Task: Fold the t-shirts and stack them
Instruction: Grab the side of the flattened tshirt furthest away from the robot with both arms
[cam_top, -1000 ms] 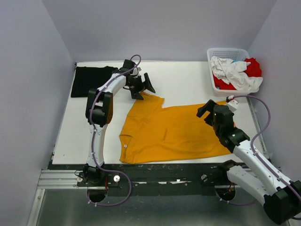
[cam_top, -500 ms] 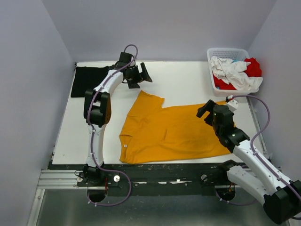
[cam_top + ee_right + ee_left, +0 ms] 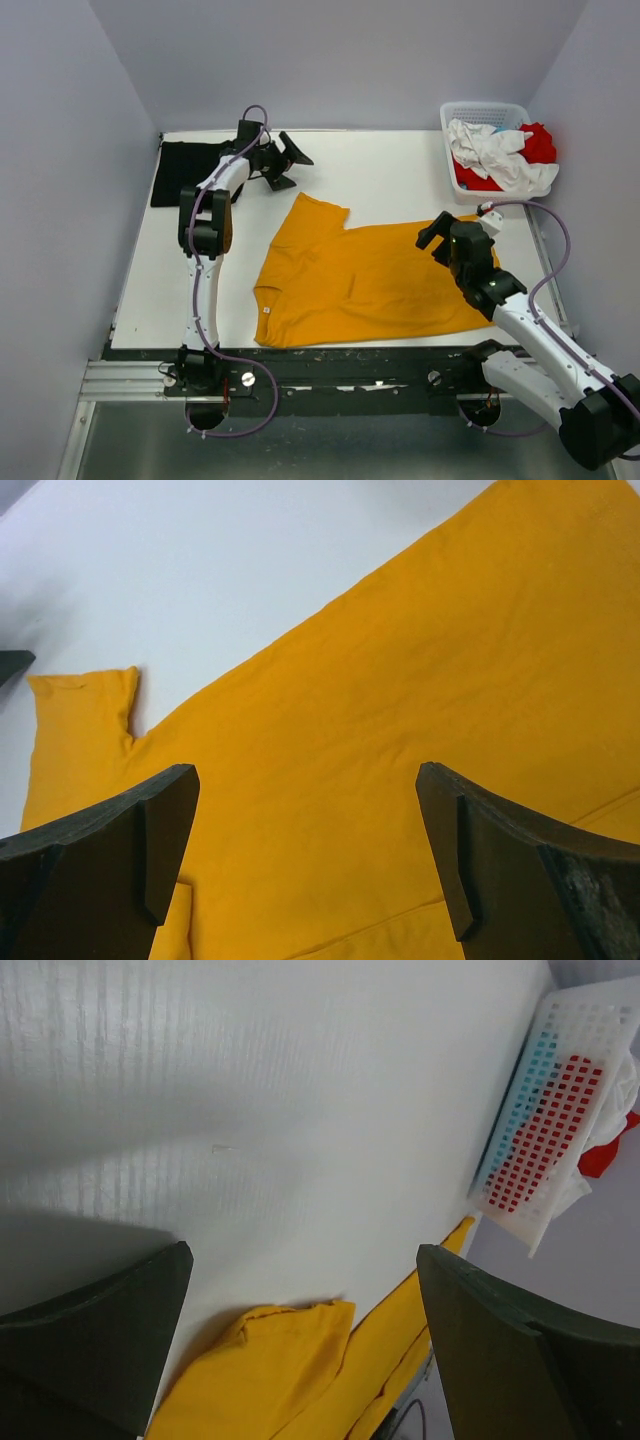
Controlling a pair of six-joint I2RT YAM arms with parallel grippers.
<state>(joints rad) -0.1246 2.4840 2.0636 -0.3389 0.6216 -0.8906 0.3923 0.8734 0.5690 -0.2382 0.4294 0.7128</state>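
A mustard t-shirt (image 3: 365, 282) lies spread flat on the white table (image 3: 390, 175), one sleeve (image 3: 320, 213) pointing to the back. It also shows in the right wrist view (image 3: 380, 730) and the left wrist view (image 3: 270, 1370). A black t-shirt (image 3: 190, 170) lies folded at the back left. White (image 3: 495, 150) and red (image 3: 540, 143) t-shirts are heaped in the basket. My left gripper (image 3: 288, 165) is open and empty above bare table behind the sleeve. My right gripper (image 3: 440, 240) is open and empty over the shirt's right part.
A white lattice basket (image 3: 452, 172) stands at the back right corner; it also shows in the left wrist view (image 3: 545, 1130). Grey walls close in the table on three sides. A black rail (image 3: 350, 370) runs along the near edge.
My left gripper has moved away from the mustard sleeve and drawn back and left toward the black shirt. The sleeve now lies flat. The right arm has barely moved.
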